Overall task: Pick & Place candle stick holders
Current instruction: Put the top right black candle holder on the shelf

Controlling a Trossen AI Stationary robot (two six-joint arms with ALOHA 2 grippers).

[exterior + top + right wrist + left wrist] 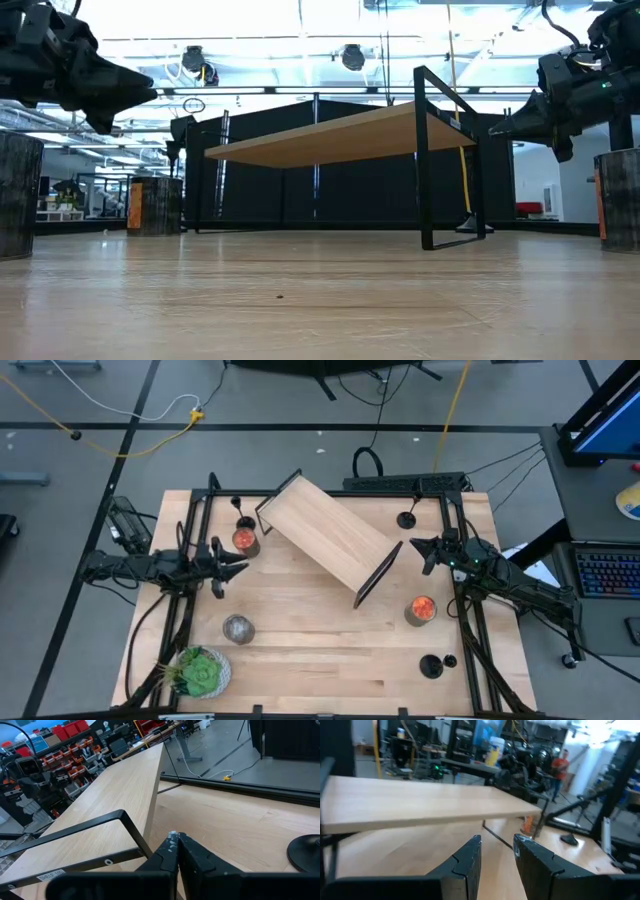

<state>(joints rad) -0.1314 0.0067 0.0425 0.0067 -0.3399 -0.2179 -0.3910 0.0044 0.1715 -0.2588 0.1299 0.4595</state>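
One black candle stick holder (238, 506) stands at the table's far left, another (407, 519) at the far right, and a third (432, 666) near the front right corner. My left gripper (236, 566) hovers open at the left, fingers (470, 857) apart with nothing between them, pointing at the wooden shelf (330, 536). My right gripper (418, 548) is shut and holds nothing, hanging beside the shelf's black end frame (90, 827). A holder's round base (305, 852) shows at the edge of the right wrist view, and a dark base (568, 839) lies far off in the left wrist view.
The shelf (330, 135) stands diagonally across the table's far middle on black frames. Orange-topped candles (245, 540) (422, 608) stand left and right of it. A grey cylinder (238, 628) and a leafy plant (200, 672) occupy the front left. A person (561, 767) stands in the room beyond.
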